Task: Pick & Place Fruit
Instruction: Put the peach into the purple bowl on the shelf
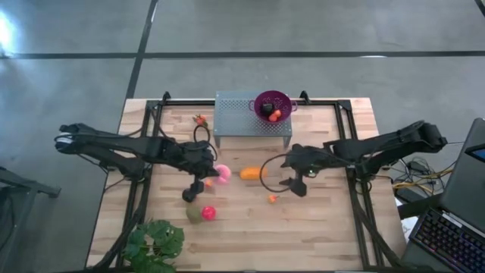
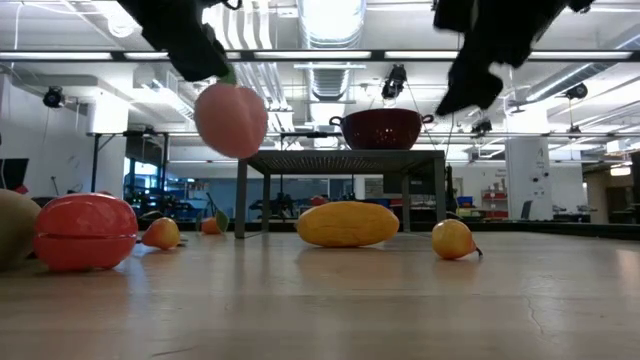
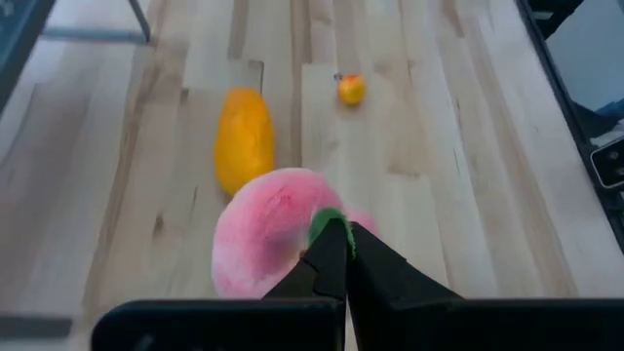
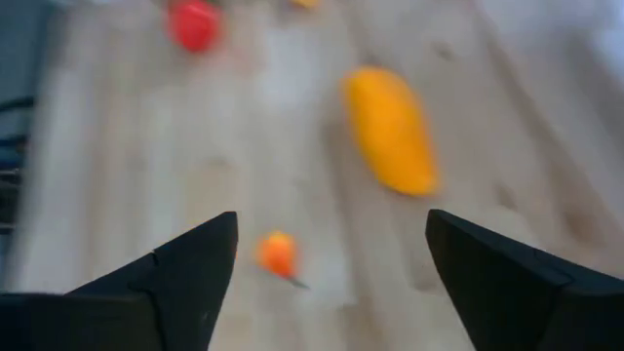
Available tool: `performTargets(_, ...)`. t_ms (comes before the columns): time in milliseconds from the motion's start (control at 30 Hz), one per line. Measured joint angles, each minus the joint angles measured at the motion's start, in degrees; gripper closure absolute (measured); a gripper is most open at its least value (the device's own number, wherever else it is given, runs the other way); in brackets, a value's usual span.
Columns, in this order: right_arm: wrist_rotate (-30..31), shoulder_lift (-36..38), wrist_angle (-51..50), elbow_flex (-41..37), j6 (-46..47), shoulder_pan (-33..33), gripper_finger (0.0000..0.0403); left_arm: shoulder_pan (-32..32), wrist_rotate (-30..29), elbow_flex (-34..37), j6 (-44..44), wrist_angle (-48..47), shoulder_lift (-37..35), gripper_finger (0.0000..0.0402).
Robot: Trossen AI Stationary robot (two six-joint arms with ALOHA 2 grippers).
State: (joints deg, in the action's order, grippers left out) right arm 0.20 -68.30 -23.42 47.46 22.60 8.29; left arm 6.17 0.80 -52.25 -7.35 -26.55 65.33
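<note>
The pink ball (image 3: 268,244) hangs in the air under my left gripper (image 3: 336,234), which is shut on its green leaf; in the low view the pink ball (image 2: 232,120) is well clear of the table. My right gripper (image 4: 331,258) is open and hovers above the table over a tiny orange bit (image 4: 278,253), touching nothing. The elongated orange piece (image 1: 250,173) lies on the table between both grippers. The red ball (image 1: 208,213) and the olive-green piece (image 1: 193,214) rest on the table nearer the front edge. My left gripper pinches the small green leaf (image 3: 328,216) on top of the pink ball between its two shut fingers, coming from above. The ball hangs below the fingers, lifted clear of the table.
A purple perforated bowl (image 1: 282,98) with dark and orange-red pieces inside stands on a grey perforated stand (image 1: 235,117) at the far side. A tiny orange-red bit (image 1: 200,119) lies left of the stand. A leafy green plant (image 1: 155,243) sits at the near left corner.
</note>
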Motion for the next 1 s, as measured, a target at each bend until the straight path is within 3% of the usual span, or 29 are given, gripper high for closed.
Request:
performTargets(167, -2.2, 2.2, 5.4, 0.0, 2.0, 5.0, 0.0037, 0.0, 0.0, 0.0, 2.0, 3.1, 1.0, 0.0401)
performTargets(367, 7.3, 2.4, 4.2, 0.1, 2.7, 8.4, 0.0014, 0.0, 0.2, 0.0, 3.3, 6.5, 2.7, 0.0401)
performTargets(533, 11.9, 1.2, 4.1, 0.0, 1.5, 8.7, 0.0004, 0.0, 0.2, -1.6, 6.1, 7.9, 5.1, 0.0401)
performTargets(1000, 18.1, -1.9, 7.5, 0.0, -1.8, 8.6, 0.0003, 0.6, 0.7, -10.0, 10.9, 7.5, 14.0, 0.0401)
